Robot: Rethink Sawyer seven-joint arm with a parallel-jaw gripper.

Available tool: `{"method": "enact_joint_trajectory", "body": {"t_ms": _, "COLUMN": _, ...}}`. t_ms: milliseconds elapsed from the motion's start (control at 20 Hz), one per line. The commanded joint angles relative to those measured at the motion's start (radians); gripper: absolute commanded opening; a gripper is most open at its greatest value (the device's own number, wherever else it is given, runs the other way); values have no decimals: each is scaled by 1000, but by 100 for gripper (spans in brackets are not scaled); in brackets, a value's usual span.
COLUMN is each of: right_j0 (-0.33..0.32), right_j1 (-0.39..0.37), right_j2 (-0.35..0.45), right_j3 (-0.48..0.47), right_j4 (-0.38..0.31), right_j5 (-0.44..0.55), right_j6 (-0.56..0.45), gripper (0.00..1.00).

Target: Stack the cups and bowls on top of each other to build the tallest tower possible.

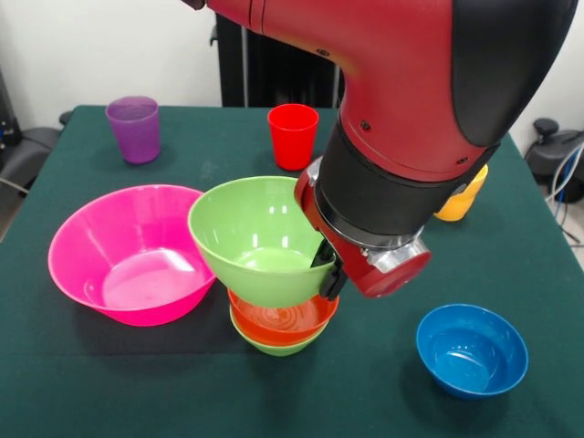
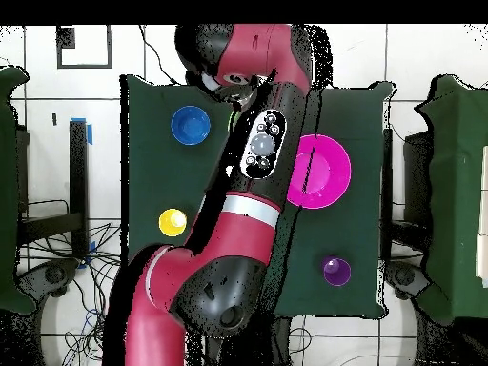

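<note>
The gripper (image 1: 327,265) pinches the right rim of the large green bowl (image 1: 255,239), which is held tilted above the red-orange bowl (image 1: 283,318) and small green bowl (image 1: 276,343) directly below. Released off-centre, it could slide off the tower (image 1: 278,310). Left of it, the pink bowl (image 1: 128,254) lies close enough to be knocked; the red cup (image 1: 293,135) stands beyond.

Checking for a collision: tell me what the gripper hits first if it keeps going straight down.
Probably the red-orange bowl, with the held large green bowl: the gripper has that by its rim, above the red-orange bowl. Depth is unclear.
</note>
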Motion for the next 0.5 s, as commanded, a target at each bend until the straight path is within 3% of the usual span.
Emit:
{"method": "enact_joint_trajectory", "body": {"t_ms": 50, "right_j0": 14, "right_j1": 32, "right_j2": 96, "right_j3": 62, "right_j4": -25, "right_j5": -60, "right_j6": 49, "gripper": 0}}
{"method": "enact_joint_trajectory", "body": {"t_ms": 500, "right_j0": 21, "right_j1": 29, "right_j2": 120, "right_j3": 98, "right_j4": -35, "right_j5": -92, "right_j6": 34, "gripper": 0}}
